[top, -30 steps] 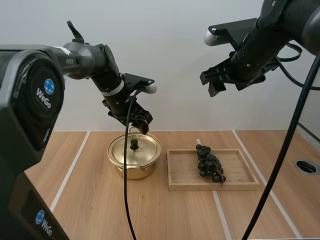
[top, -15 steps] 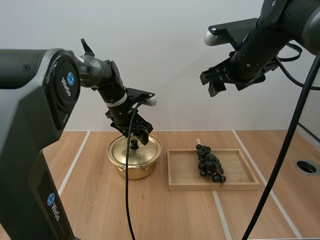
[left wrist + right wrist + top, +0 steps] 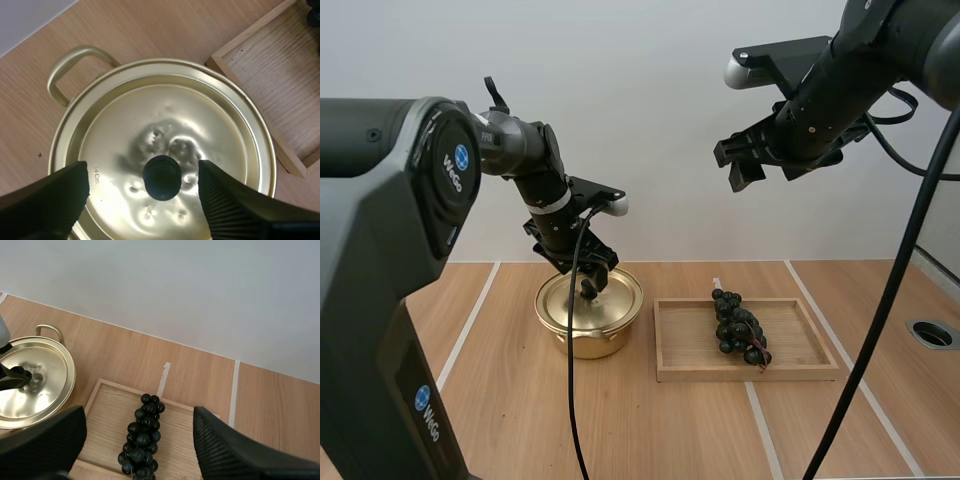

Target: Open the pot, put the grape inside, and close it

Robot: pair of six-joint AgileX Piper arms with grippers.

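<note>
The lidded pot (image 3: 586, 338) sits on the table (image 3: 650, 430), left end effector (image 3: 142, 176) open astride its black knob (image 3: 162, 178), gripping nothing. Just beside it grapes (image 3: 738, 328) lie in the wooden tray (image 3: 688, 346), right end effector (image 3: 750, 166) open, empty, high above.

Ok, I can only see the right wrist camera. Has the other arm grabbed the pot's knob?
Observer: Not yet. The left jaws stand open, one each side of the knob, with gaps on both sides.
Operator: What else is in the tray?
Observer: Only the grapes, near its middle, with bare wood on both sides.
Operator: How high is my arm?
Observer: High: the right jaws hang far above the table.
</note>
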